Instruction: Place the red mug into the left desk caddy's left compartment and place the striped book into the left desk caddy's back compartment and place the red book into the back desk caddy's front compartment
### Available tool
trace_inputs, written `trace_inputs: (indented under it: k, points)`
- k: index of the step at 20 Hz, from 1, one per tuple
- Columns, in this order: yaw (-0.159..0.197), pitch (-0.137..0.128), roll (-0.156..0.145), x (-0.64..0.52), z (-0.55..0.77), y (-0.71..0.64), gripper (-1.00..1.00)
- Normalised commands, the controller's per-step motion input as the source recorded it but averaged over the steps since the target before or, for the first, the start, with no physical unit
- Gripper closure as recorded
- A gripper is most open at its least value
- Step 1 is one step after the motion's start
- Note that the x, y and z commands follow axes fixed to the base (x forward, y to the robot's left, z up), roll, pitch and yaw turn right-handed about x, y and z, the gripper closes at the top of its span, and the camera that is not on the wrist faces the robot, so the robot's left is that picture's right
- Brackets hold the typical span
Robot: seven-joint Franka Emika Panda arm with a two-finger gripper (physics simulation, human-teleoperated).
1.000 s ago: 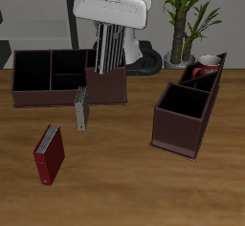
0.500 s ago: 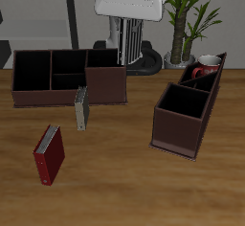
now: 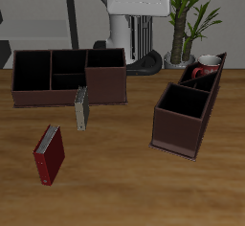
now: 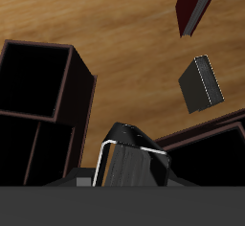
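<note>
Lying nearest the worktop's (image 3: 115,163) front edge, the red book (image 3: 49,154) stands upright with its spine toward the middle of the worktop, well apart from both caddies. Farther back, a grey book (image 3: 81,108) stands just in front of the back desk caddy (image 3: 67,77), near the front wall of its front compartment. Across the worktop, the left desk caddy (image 3: 187,110) sits at an angle; its nearer compartment shows only dark interior, and the red mug (image 3: 204,70) sits in the compartment at its far end, handle toward the caddy's middle. Behind everything, the jaws (image 3: 139,33) hang high between the two caddies, holding the striped book (image 3: 137,38) upright between them; the wrist view shows that book's (image 4: 131,158) dark cover and pale edge close to the camera, clamped, with the red book (image 4: 192,6) and grey book (image 4: 202,83) on the wood beyond. A potted plant (image 3: 191,14) stands behind the worktop.
</note>
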Motion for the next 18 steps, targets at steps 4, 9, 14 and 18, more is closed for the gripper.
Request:
trace_inputs:
  k: [4, 9, 14, 18]
  points:
    - [-0.031, 0.022, -0.048, -0.08, -0.08, 0.32, 1.00]
    - [-0.012, 0.036, -0.109, 0.19, -0.10, 0.32, 1.00]
    - [-0.002, 0.053, -0.083, 0.14, -0.07, 0.46, 1.00]
    - [-0.021, 0.042, 0.001, 0.00, -0.04, 0.45, 1.00]
